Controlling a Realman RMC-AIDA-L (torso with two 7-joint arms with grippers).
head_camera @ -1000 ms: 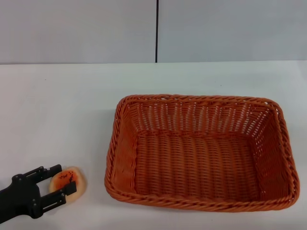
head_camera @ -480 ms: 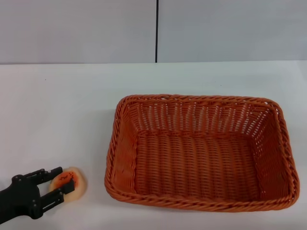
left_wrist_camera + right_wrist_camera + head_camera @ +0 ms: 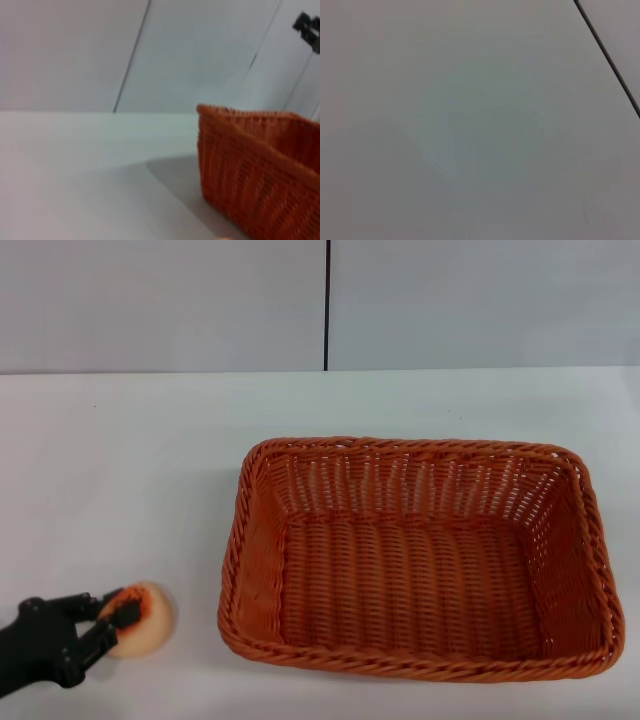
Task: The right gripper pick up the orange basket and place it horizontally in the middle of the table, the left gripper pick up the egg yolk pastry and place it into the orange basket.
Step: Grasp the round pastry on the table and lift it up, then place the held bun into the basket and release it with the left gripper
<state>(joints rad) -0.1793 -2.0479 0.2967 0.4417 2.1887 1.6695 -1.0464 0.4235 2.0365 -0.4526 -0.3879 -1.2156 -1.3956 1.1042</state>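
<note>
The egg yolk pastry lies on the white table at the front left, a short way left of the orange basket. My left gripper comes in from the lower left corner and is shut on the pastry's left side, covering part of its glazed top. The basket lies flat with its long side across the table, open side up and nothing in it. Its near corner fills the right part of the left wrist view. A small black shape far beyond the basket looks like my right gripper, held high. The head view does not show it.
A light grey wall with a dark vertical seam stands behind the table. The right wrist view holds only that plain wall and a seam. Bare tabletop lies left of and behind the basket.
The left gripper's fingers have drawn together onto the pastry. The pastry has shifted and tipped slightly between them. The basket has not moved.
</note>
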